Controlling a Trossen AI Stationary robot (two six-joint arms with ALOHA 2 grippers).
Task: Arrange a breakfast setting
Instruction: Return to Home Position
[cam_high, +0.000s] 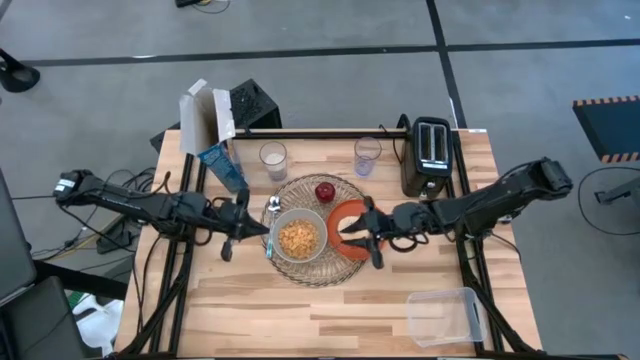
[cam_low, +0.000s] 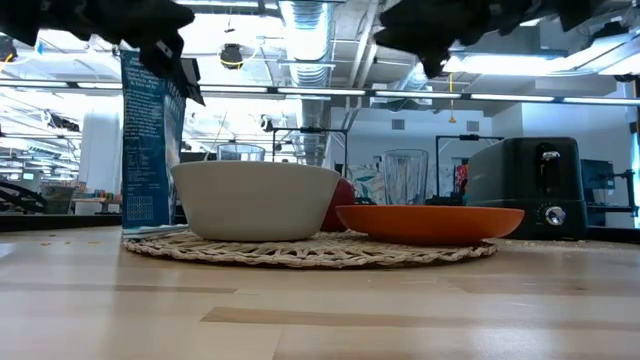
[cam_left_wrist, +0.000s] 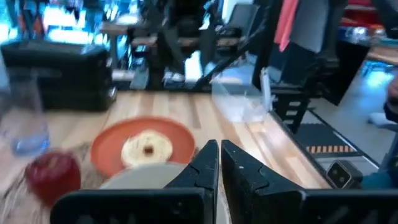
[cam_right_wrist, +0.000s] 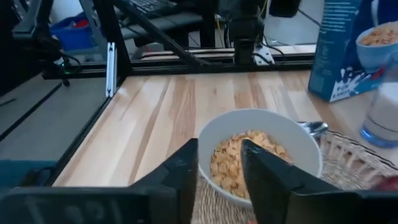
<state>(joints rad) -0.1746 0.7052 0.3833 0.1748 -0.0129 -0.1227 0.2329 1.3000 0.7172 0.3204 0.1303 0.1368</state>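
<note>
The round woven mat (cam_high: 338, 268) lies mid-table. On it rest a pale grey bowl (cam_high: 298, 238) of cereal, an orange plate (cam_high: 345, 213), a red apple (cam_high: 325, 191) and a metal spoon (cam_high: 271, 213) at the bowl's left. A bagel (cam_left_wrist: 147, 148) lies on the plate (cam_left_wrist: 180, 134); in the high view my right gripper partly hides it. My left gripper (cam_high: 263, 231) hovers shut just left of the bowl, above the spoon. My right gripper (cam_high: 350, 236) hangs open over the plate, pointing at the bowl (cam_right_wrist: 258, 155), nothing between its fingers. Both ride well above the table in the low view.
A black toaster (cam_high: 430, 155) stands at the far right and a blue-and-white cereal box (cam_high: 213, 135) at the far left. Two glasses (cam_high: 273, 158) (cam_high: 367, 155) stand behind the mat. A clear plastic container (cam_high: 443, 315) sits at the near right. Bare wood lies along the near edge.
</note>
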